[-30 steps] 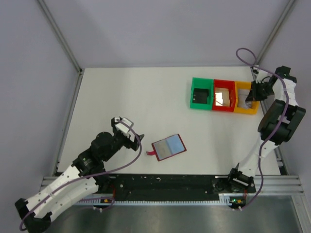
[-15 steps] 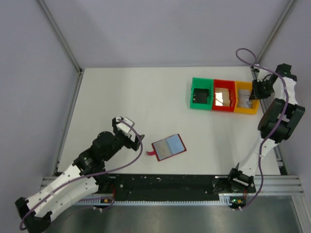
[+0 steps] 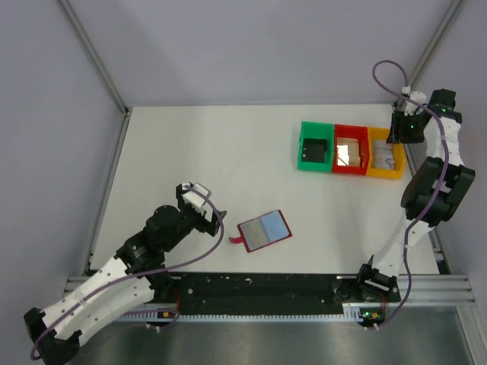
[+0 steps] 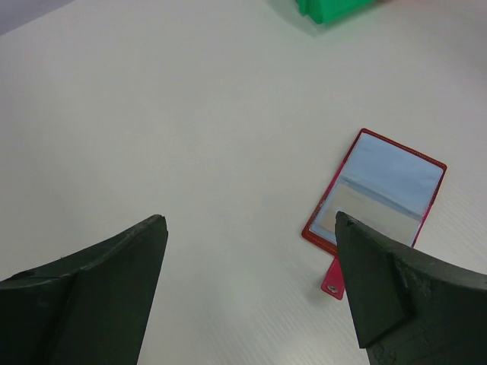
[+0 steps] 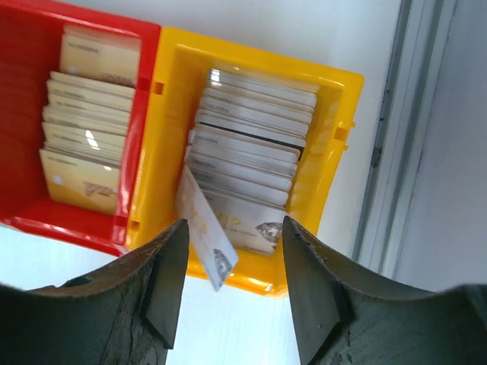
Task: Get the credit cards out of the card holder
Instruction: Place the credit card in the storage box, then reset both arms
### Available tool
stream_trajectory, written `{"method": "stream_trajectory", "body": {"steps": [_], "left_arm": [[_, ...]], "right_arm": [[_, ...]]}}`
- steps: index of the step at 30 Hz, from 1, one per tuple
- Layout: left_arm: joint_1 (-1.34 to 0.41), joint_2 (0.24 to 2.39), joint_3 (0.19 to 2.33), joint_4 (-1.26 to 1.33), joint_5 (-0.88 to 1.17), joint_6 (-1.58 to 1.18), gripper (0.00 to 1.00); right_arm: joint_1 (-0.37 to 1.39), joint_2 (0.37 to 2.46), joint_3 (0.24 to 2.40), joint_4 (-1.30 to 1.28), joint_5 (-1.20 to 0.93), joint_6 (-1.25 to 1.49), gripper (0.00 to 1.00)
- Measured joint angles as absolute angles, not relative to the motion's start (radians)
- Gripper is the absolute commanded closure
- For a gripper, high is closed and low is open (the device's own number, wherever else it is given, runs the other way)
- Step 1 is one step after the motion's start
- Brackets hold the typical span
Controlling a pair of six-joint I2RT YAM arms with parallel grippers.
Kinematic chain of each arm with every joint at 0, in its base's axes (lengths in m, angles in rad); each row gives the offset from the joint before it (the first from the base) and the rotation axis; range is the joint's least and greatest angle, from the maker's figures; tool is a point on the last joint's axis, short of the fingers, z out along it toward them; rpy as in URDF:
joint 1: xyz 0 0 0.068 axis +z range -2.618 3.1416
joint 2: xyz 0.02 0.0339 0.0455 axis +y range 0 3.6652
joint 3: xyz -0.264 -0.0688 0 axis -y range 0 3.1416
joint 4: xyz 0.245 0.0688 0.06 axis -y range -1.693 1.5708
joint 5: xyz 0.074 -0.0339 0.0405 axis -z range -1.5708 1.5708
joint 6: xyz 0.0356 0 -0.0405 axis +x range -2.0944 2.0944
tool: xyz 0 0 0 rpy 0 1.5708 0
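The dark red card holder (image 3: 264,230) lies flat on the table, its little tab pointing toward the left arm. Pale blue and tan panels show inside the card holder (image 4: 310,228). My left gripper (image 3: 215,217) hovers open just left of it, nothing between its fingers (image 4: 249,220). My right gripper (image 3: 394,141) is open above the yellow bin (image 5: 171,114). A pale card (image 5: 204,228) hangs tilted over the bin's near wall, close to the left finger, and neither finger touches it.
Green (image 3: 313,165), red (image 3: 349,169) and yellow (image 3: 386,173) bins stand in a row at the back right. Stacked cards fill the yellow bin (image 5: 251,144) and the red bin (image 5: 87,129). A metal frame rail (image 5: 384,152) runs just right of the yellow bin.
My right gripper has opened and drawn up and back from the yellow bin, letting go of the pale card. The left arm and the card holder have not moved.
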State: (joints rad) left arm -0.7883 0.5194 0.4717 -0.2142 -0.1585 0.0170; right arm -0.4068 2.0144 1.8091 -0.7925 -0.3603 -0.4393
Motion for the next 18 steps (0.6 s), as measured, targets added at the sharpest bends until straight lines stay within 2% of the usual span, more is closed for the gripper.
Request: {"method": "stream_trajectory", "body": {"steps": [5,9,14,18], "left_arm": [[-0.788,0.519,0.471,-0.213,-0.163,-0.002,0.05],[-0.788,0.511,0.465,-0.211,-0.178,-0.002,0.05],[-0.788,0.498,0.453,-0.210,-0.178,-0.002,0.05],[-0.788,0.498,0.450,-0.210,-0.177,-0.006,0.05]], "right_arm": [[-0.388,1.832,1.618,-0.682,-0.366,-0.272,0.62],[-0.382,1.693,1.441,-0.586,-0.400,-0.132,0.66],[-0.381,1.673,1.288,-0.475,-0.392,-0.001,0.68],[-0.381,1.691,1.256,-0.454,-0.366,0.041,0.69]]}}
